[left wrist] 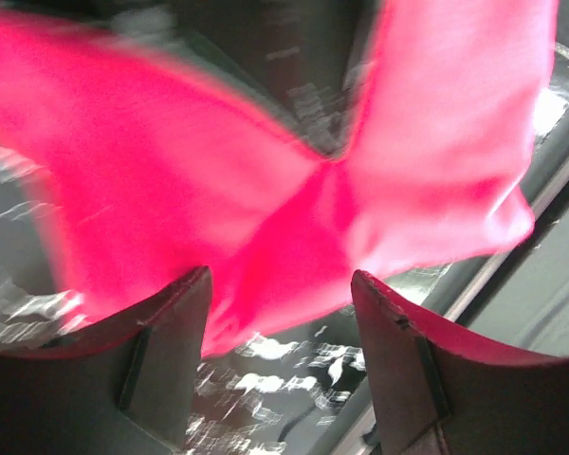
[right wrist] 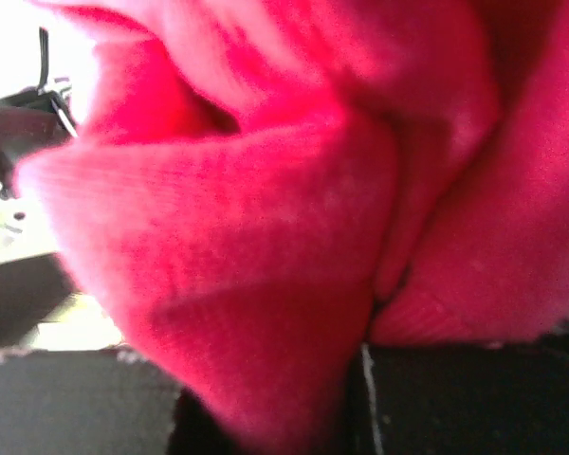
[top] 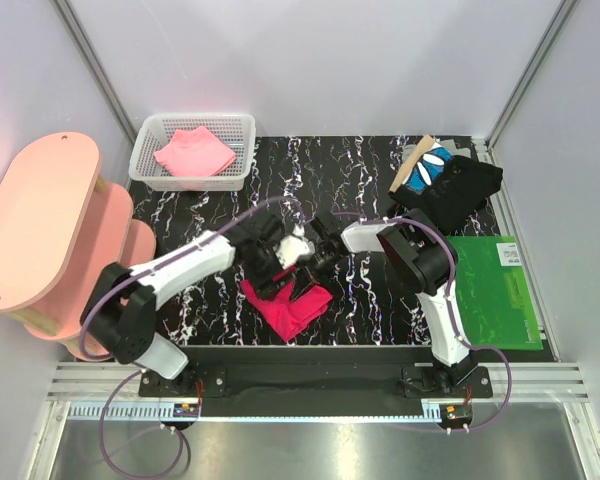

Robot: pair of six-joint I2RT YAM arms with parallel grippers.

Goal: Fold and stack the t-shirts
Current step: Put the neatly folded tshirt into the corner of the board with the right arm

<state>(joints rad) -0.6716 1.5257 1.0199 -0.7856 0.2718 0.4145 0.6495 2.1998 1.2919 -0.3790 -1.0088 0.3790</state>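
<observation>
red shirt (top: 288, 303) lay bunched on the black marbled table (top: 372, 305), near its front edge, with both grippers meeting over its far side. left gripper (left wrist: 280, 282) stood spread, the cloth reaching between its tips. right gripper (right wrist: 266, 384) pinched a thick fold of the red shirt. pink shirt (top: 195, 152) lay in the basket (top: 143, 160); black shirt (top: 467, 186) and blue shirt (top: 431, 166) lay touching at the far right.

Bright, sharp overhead view (wrist views blurred).
</observation>
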